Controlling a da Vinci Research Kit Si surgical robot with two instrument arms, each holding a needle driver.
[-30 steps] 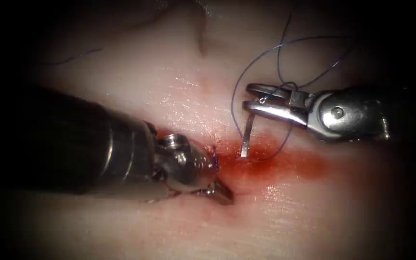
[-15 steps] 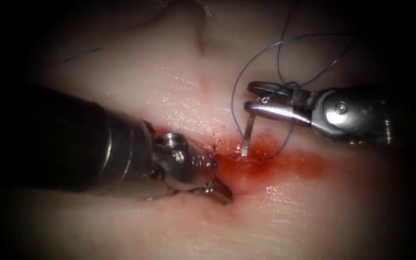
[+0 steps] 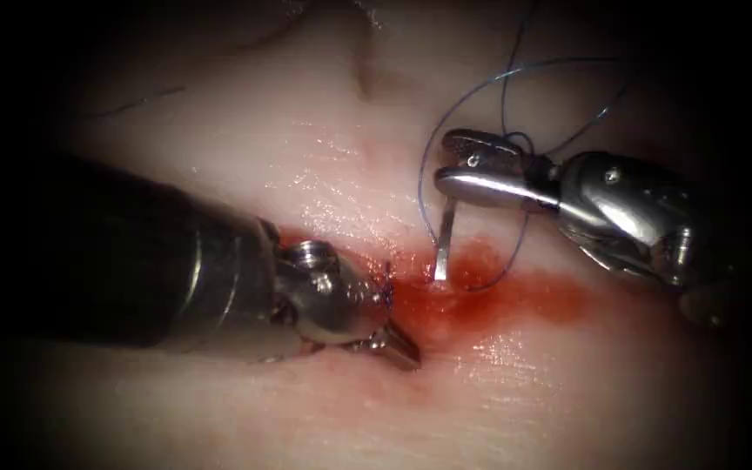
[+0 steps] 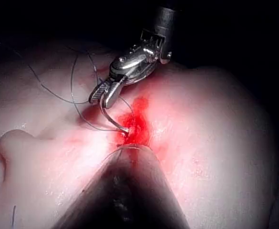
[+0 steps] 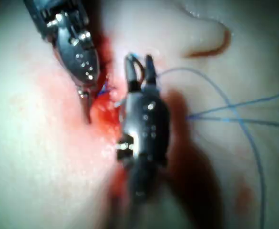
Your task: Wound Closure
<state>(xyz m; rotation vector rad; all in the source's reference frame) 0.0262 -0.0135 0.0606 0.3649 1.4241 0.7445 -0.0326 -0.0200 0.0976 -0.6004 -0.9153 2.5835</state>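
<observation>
1. The needle [image 3: 446, 239] is between the jaws of the right pincer [image 3: 463, 174] in the upper right of the endoscope frame. Its long axis runs almost straight down the picture, with the lower tip touching the red fluid [image 3: 498, 292] at the cut [image 3: 433, 300], just right of the centre. I cannot tell whether the tip has entered the tissue [image 3: 306, 157].
2. The right pincer is around the needle near its upper end, jaws parted and lying roughly level, pointing towards the frame's left. It is the nearer arm to the needle, being the one that has its jaws around it.
3. The left pincer [image 3: 393, 344] lies low at centre frame, its tip pressed against the tissue at the left edge of the cut, below and left of the needle tip, near it but apart. Its jaws appear together; whether they pinch tissue or nothing, I cannot tell.
4. The thread [image 3: 480, 91] rises in blue loops above the right pincer and curves down to the right of the needle.
5. In the left wrist view, the needle [image 4: 111, 119] curves from the right pincer [image 4: 106, 95] down to the red patch.
</observation>
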